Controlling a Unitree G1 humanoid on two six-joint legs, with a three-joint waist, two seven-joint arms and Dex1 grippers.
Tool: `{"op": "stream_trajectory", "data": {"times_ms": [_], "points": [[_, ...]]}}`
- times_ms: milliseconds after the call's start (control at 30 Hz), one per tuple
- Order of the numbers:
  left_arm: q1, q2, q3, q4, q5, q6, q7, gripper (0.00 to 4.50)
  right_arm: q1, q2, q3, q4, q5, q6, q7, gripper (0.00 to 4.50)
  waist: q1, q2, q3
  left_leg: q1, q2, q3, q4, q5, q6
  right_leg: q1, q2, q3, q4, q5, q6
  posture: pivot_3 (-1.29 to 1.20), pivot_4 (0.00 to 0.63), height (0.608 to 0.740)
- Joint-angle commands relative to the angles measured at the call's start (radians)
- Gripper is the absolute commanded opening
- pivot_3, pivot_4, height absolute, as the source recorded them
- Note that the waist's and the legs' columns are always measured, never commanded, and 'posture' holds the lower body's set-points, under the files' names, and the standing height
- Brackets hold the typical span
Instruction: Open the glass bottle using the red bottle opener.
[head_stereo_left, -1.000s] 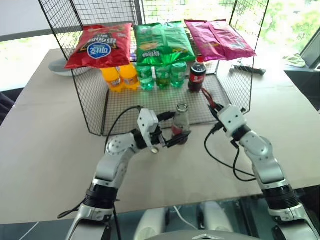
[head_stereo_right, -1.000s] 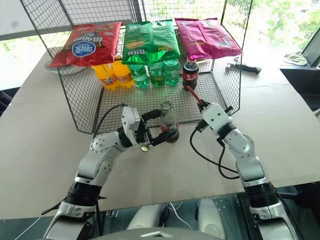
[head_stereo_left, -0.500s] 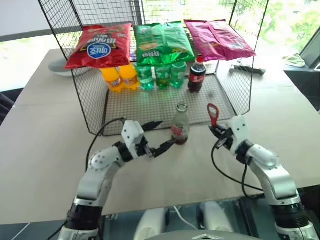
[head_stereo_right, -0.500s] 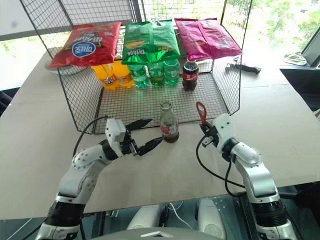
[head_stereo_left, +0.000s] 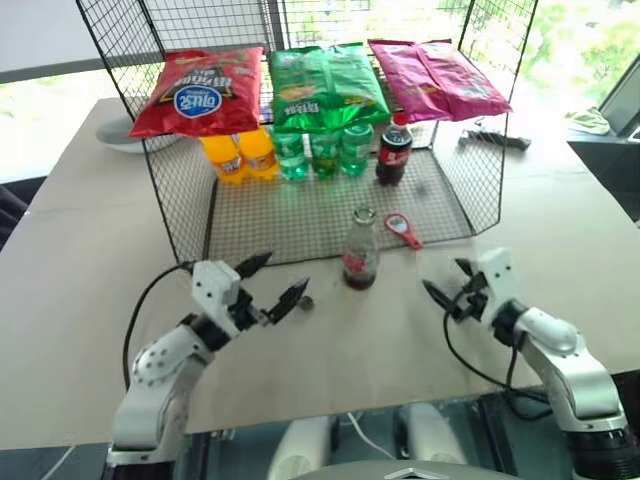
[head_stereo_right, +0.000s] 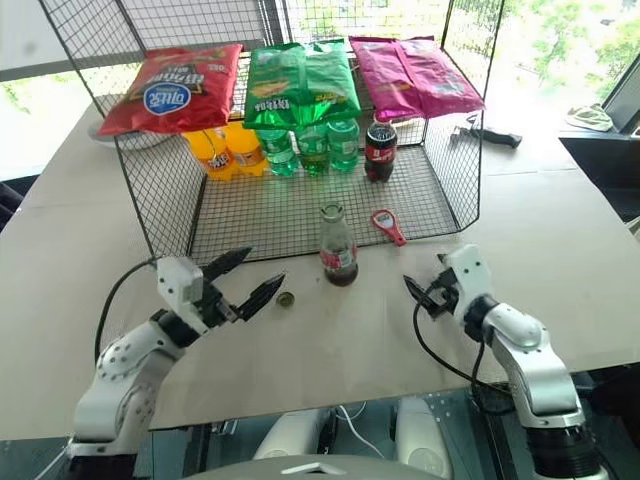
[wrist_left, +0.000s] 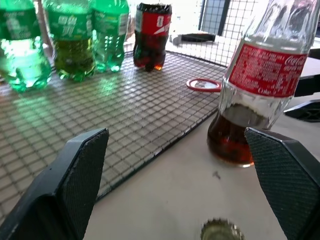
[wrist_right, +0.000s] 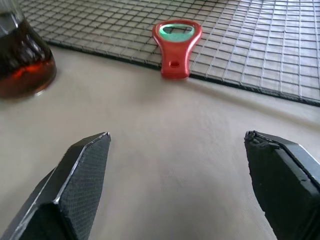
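Lying now across the front edge of the wire rack (head_stereo_left: 300, 215), the red bottle opener (head_stereo_left: 402, 229) has left the right gripper (head_stereo_left: 447, 285), whose jaws gape empty. The left gripper (head_stereo_left: 272, 282) stands wide too, drawn back from the glass bottle (head_stereo_left: 360, 250), upright and seemingly uncapped; a loose cap (head_stereo_left: 307, 301) beside it suggests the opening is done.

Glass bottle (head_stereo_left: 360, 250): clear, red label, a little dark cola at the bottom, no cap, upright on the table just off the wire rack's front edge. Red bottle opener (head_stereo_left: 402, 229): flat on the rack's front edge, right of bottle, apart.
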Motion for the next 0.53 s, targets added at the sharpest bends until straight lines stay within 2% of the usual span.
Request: {"op": "stream_trajectory", "data": {"times_ms": [33,200,333,533], "points": [[0.103,0.016,0.053,-0.049,0.017,-0.004,0.025,4.5,0.06,-0.027,-0.053,-0.006,0.034,-0.11,0.073,4.4,0.0,0.0,0.0,0.0,0.0,0.0,0.0,0.0,0.0,0.0,0.0,0.0,0.0,0.0,0.0,0.0,0.15,0.74],[0.248,0.018,0.105,-0.076,0.04,-0.028,0.042,4.5,0.166,-0.057,-0.104,0.027,0.086,-0.301,0.213,4.4,0.002,0.0,0.0,0.001,0.0,0.001,-0.001,-0.003,0.004,0.001,0.0,0.0,-0.001,0.0,0.0,0.0,0.15,0.74],[0.339,0.004,0.164,-0.091,0.046,-0.033,0.078,4.5,0.22,-0.1,-0.174,0.112,0.148,-0.385,0.329,4.4,0.004,0.0,0.0,0.002,0.001,0.0,0.0,-0.003,0.005,0.005,-0.002,-0.002,-0.002,0.0,0.0,0.0,0.15,0.74],[0.365,0.012,0.174,-0.092,0.074,-0.052,0.084,4.5,0.209,-0.131,-0.2,0.185,0.194,-0.426,0.427,4.4,0.003,0.0,0.0,0.005,0.001,0.0,0.0,-0.004,0.006,0.008,-0.006,-0.003,-0.004,0.0,0.0,0.0,0.15,0.74]]}}
